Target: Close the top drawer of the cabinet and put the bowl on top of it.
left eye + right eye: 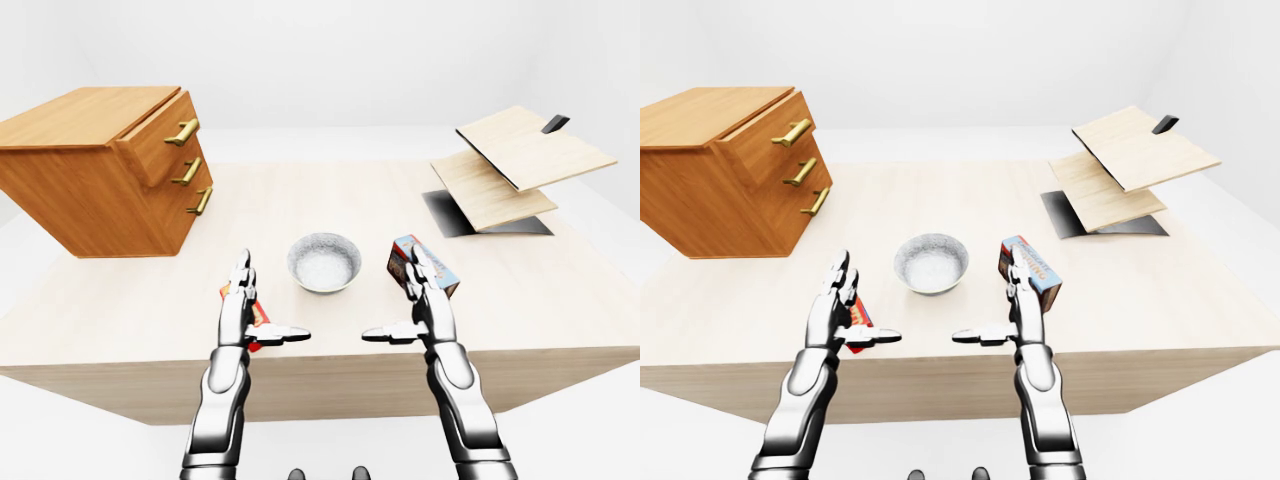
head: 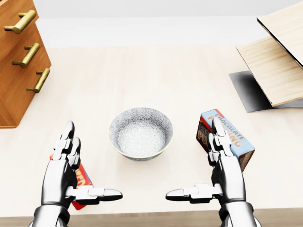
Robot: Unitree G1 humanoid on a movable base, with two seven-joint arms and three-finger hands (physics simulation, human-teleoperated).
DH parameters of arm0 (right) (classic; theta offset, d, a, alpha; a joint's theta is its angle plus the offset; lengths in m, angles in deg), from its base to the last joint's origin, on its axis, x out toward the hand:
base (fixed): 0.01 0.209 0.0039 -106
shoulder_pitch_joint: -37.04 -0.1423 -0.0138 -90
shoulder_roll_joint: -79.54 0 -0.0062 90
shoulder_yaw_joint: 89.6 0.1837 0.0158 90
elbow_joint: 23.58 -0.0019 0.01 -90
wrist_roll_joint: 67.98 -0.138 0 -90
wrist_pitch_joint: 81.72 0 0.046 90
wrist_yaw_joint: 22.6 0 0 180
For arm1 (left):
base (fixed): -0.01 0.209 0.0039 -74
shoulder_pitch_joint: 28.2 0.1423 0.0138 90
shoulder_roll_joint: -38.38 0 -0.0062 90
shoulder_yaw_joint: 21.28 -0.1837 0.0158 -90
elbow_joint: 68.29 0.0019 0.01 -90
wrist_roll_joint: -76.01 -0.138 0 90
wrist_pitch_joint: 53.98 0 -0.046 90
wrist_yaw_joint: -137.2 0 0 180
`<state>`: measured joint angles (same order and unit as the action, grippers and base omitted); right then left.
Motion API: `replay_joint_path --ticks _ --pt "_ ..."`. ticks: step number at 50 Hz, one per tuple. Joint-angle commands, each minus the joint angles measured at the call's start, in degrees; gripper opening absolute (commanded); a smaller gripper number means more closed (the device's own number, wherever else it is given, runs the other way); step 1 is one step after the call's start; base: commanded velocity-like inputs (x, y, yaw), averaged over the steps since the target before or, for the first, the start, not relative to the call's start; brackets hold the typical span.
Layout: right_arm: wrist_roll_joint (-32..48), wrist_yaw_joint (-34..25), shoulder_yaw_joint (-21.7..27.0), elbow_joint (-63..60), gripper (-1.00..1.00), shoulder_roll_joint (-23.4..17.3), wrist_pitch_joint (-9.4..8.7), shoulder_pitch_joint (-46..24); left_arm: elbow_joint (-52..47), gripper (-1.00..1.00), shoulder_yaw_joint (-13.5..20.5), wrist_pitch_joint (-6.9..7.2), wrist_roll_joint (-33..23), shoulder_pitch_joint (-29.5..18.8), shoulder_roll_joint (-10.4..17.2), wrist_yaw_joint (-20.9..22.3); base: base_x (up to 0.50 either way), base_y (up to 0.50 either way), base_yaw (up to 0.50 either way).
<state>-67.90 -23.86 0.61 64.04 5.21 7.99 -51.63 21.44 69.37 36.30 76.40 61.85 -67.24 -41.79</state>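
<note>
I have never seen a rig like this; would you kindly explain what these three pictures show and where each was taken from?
These are simulator renders from three cameras on a humanoid robot's head: one head view looking down and two eye views, nearly alike. The metal left hand and right hand are its own, both open and holding nothing. On the table lie a bowl above the gap between the hands, a chocolate box partly hidden by the right hand, a red box partly hidden by the left, a wooden cabinet with its top drawer slightly open, and slanted wooden boards.
</note>
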Motion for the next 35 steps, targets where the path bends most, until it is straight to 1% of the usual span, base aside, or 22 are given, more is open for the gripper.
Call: replay_joint_path --ticks 1,2,3,4,5,6,8,9,10,11,12,13,14,16,17,18,19,26,31,33,34,35 --pt "1.1 -1.5 -0.1 -6.3 1.0 -0.1 -0.76 3.4 -2.2 1.0 0.9 1.38 0.5 0.4 0.5 1.6 0.0 0.0 0.0" --pt "1.1 -1.5 -0.1 -6.4 1.0 -0.1 -0.76 3.4 -2.3 1.0 0.9 1.4 0.5 0.5 0.5 1.6 0.0 0.0 0.0" --pt "0.1 -2.3 -0.1 -6.9 1.0 0.0 0.62 3.7 -2.3 1.0 1.1 1.27 0.6 0.4 0.5 1.5 0.0 0.0 0.0" --pt "0.4 -1.9 -0.1 -6.5 1.0 0.1 1.36 3.7 -2.1 1.0 1.1 1.15 0.6 0.3 0.6 1.5 0.0 0.0 0.0" --pt "-0.1 -2.3 -0.1 -6.6 1.0 0.1 1.27 3.8 -2.2 1.0 1.2 1.15 0.6 0.3 0.6 1.6 0.0 0.0 0.0" --pt "-0.7 -2.1 0.3 -7.3 1.0 0.1 0.64 3.6 -2.4 1.0 1.2 1.26 0.6 0.3 0.6 1.6 0.0 0.0 0.0" --pt "0.0 -1.3 0.2 -8.6 1.0 0.1 0.9 4.3 -3.7 1.0 1.2 1.8 0.7 0.8 0.6 1.6 0.0 0.0 0.0" --pt "0.7 -1.2 0.0 -9.6 1.0 0.0 1.75 5.0 -5.0 1.0 1.2 2.18 0.7 1.3 0.6 1.6 0.0 0.0 0.0" --pt "0.1 -2.5 -0.4 -10.0 1.0 -0.1 4.43 6.1 -6.1 1.0 1.2 2.64 0.7 1.7 0.6 1.7 0.0 0.0 0.0" --pt "0.2 -2.4 -0.3 -10.9 1.0 0.0 4.64 6.7 -7.2 1.0 1.2 3.06 0.7 2.2 0.6 1.8 0.0 0.0 0.0" --pt "0.5 -1.7 -0.4 -11.8 1.0 0.2 3.2 7.0 -8.8 1.0 1.0 3.6 0.7 2.9 0.5 1.8 0.27 0.0 0.0" --pt "0.3 -1.3 -0.3 -14.0 1.0 0.4 2.74 7.7 -11.2 1.0 0.8 4.1 0.4 4.1 0.4 1.8 0.27 0.0 0.0" --pt "0.8 -1.0 -0.4 -14.5 1.0 0.4 3.08 8.0 -12.5 1.0 0.7 4.52 0.4 4.8 0.3 1.9 0.26 0.0 0.0" --pt "0.5 -1.0 -0.6 -16.4 1.0 0.4 2.23 9.1 -16.2 1.0 0.4 4.72 0.4 6.6 0.2 2.1 0.2 0.0 0.0" --pt "0.3 -1.9 -1.1 -16.9 1.0 0.2 3.36 9.8 -17.3 1.0 0.3 4.72 0.3 7.2 0.1 2.2 0.0 0.0 0.0" --pt "0.2 -2.0 -1.1 -16.9 1.0 0.2 3.43 9.8 -17.4 1.0 0.3 4.72 0.3 7.3 0.1 2.2 0.0 0.0 0.0" --pt "0.4 -1.4 -1.2 -18.2 1.0 0.5 2.52 10.6 -19.5 1.0 0.2 4.72 0.5 8.4 0.0 2.4 0.0 0.0 0.0" --pt "1.9 -1.4 -3.1 -23.1 1.0 0.0 3.62 14.8 -25.2 1.0 0.0 4.72 0.5 11.2 -0.2 2.8 0.0 0.0 0.0" --pt "0.8 -1.8 -3.2 -27.4 1.0 -0.2 3.22 17.3 -27.1 1.0 0.1 4.72 0.5 12.1 -0.3 3.0 0.0 0.0 0.0" --pt "0.0 -2.7 -3.6 -29.8 1.0 -0.4 2.47 19.0 -27.7 1.0 0.0 4.72 0.3 12.5 -0.3 3.0 0.0 0.0 0.0" --pt "-0.1 -2.7 -3.7 -29.9 1.0 -0.5 2.46 19.1 -27.7 1.0 0.0 4.72 0.3 12.5 -0.3 3.0 0.0 0.0 0.0" --pt "0.1 -2.4 -3.7 -30.9 1.0 -0.4 3.15 20.0 -27.9 1.0 0.0 4.72 0.3 12.7 -0.4 3.0 0.0 0.0 0.0"
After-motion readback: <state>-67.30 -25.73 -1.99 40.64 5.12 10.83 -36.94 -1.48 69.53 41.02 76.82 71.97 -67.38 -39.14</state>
